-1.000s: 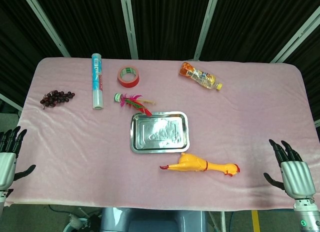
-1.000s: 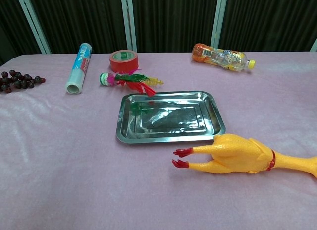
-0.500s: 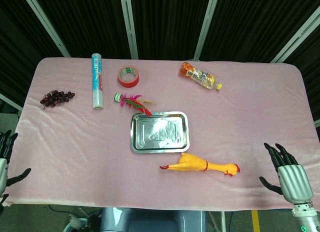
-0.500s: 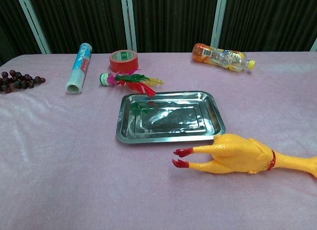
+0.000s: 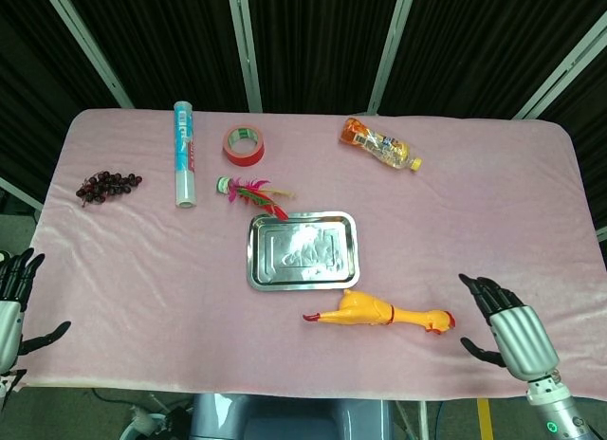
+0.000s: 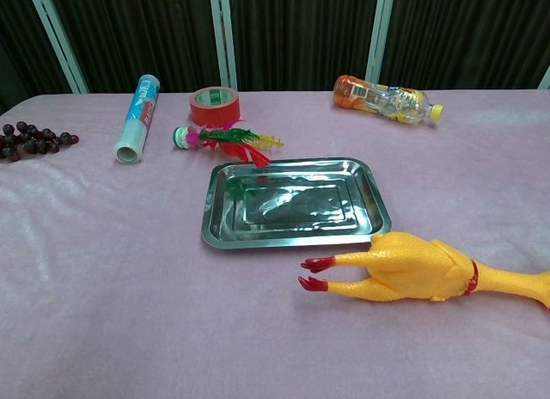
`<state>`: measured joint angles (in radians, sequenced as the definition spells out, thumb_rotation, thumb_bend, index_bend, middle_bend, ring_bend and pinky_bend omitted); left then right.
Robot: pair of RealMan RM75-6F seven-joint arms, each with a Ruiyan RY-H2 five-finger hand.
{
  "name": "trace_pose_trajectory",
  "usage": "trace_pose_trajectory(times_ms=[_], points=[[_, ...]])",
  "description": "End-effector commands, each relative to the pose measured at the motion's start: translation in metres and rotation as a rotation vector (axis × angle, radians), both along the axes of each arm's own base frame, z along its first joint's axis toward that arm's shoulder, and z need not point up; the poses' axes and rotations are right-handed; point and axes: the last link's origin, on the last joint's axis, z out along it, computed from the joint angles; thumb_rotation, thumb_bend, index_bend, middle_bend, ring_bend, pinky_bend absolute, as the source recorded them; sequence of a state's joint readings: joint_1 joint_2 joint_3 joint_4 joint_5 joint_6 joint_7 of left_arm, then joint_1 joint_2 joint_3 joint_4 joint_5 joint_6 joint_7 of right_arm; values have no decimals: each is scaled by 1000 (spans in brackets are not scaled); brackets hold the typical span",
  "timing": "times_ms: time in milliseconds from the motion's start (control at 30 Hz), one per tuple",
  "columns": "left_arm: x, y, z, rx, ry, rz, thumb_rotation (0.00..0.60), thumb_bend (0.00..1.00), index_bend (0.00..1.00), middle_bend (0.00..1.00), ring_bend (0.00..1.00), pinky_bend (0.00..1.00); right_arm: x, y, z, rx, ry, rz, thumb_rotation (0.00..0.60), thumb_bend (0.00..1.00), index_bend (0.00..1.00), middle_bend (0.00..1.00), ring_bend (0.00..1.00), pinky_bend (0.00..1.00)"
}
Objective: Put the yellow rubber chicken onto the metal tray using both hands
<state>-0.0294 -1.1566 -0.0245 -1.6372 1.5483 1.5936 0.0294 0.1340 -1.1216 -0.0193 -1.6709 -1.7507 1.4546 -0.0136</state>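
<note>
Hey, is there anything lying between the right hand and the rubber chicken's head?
No. In the head view only bare pink cloth lies between the right hand and the head end of the rubber chicken.

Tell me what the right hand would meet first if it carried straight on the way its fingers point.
Probably only bare cloth at first: the right hand is open, its fingers aimed up and left past the chicken's head end. Height above the cloth is unclear, so it might pass over it.

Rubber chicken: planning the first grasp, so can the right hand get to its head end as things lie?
Probably yes: the right hand is open beside the rubber chicken, with only bare cloth between them.
</note>
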Motion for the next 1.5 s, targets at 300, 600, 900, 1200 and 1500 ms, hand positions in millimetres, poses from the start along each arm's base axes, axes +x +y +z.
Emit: trace_pose_trajectory(times_ms=[300, 600, 900, 1200, 1500], points=[[8, 5, 10, 14, 27, -17, 600, 0, 7, 4, 0, 0, 26, -43, -42, 219, 82, 44, 600, 211, 98, 188, 182, 319], [13, 10, 19, 16, 50, -26, 600, 0, 8, 4, 0, 0, 22, -70, -65, 300, 165, -23, 600, 210, 107, 188, 182, 319], [22, 14, 18, -2, 50, -53, 600, 0, 8, 4, 0, 0, 15, -81, -84, 365, 202, -69, 600, 211, 135, 188, 182, 319], [22, 16, 17, -14, 48, -51, 600, 0, 8, 4, 0, 0, 8, -90, -101, 396, 230, -102, 600, 211, 298, 270, 231, 329], [20, 16, 17, -17, 32, -46, 600, 0, 8, 4, 0, 0, 7, -97, -108, 376, 226, -106, 600, 211, 415, 352, 325, 409]])
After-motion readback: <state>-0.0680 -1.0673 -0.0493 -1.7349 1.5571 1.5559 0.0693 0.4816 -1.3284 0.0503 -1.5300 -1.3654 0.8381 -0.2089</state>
